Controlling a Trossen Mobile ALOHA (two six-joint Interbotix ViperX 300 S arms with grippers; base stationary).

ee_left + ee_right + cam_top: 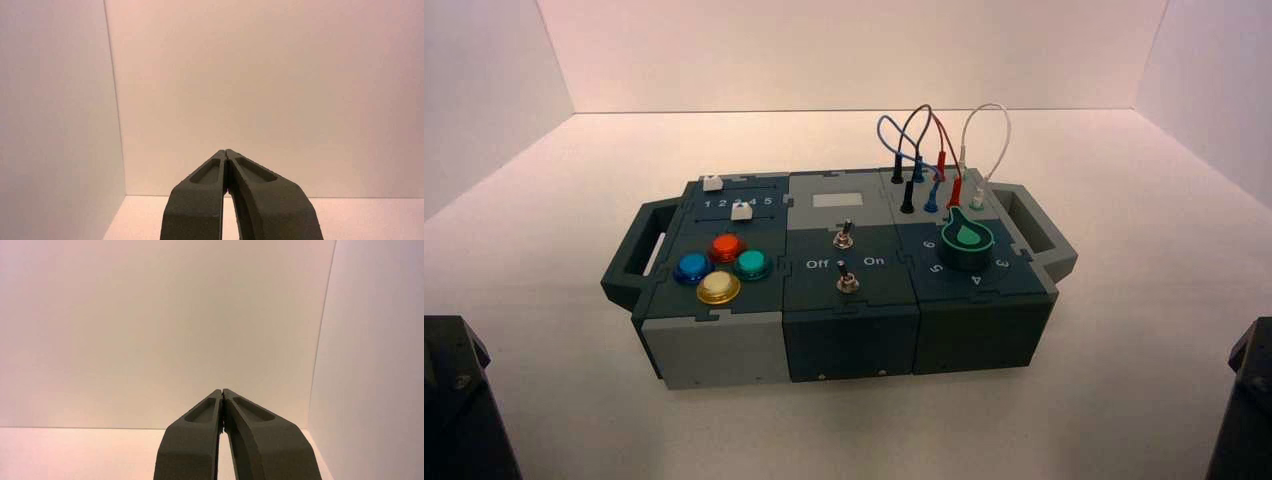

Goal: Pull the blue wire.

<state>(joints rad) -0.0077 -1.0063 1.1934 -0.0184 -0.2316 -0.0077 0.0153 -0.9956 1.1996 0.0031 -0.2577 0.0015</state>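
The blue wire loops above the back right section of the box, its blue plugs seated beside the black wire and red wire. Both arms sit parked at the bottom corners of the high view, left arm and right arm, far from the wires. My left gripper is shut with nothing in it and faces the bare wall. My right gripper is also shut and empty, pointing at the wall corner.
A white wire loops at the box's far right. A green knob, two toggle switches, coloured buttons and white sliders sit on the box top. Handles stick out at both ends. White walls enclose the table.
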